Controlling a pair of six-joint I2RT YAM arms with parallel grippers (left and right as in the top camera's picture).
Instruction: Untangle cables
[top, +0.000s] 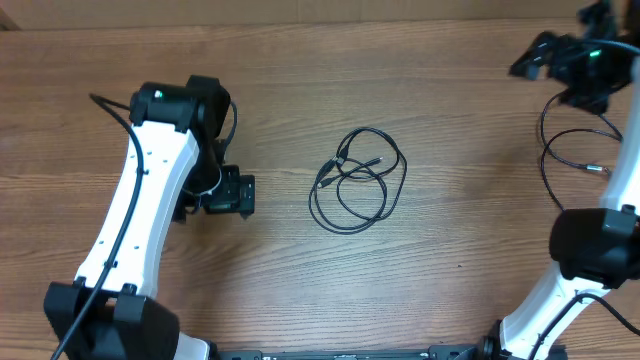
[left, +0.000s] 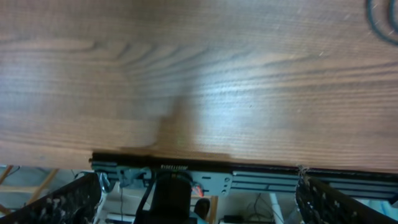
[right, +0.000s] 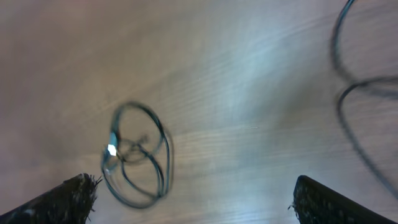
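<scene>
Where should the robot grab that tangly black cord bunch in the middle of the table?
Come straight down from above, because the cables lie flat on the table. Probably pinch the plug end poking out at the loop's upper left in the overhead view: it is a free end, so pulling it should loosen the coil. The open left gripper sits nearest.

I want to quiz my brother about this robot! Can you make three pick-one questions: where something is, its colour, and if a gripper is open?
1. Where do the cables lie on the table? A) near the middle B) far-left corner C) off the edge
2. What colour are they? A) red B) white C) black
3. How is the left gripper? A) shut on cables B) open, empty C) shut, empty
Answers: A, overhead they sit mid-table; C, they look black; B, its fingers stand wide apart.
</scene>
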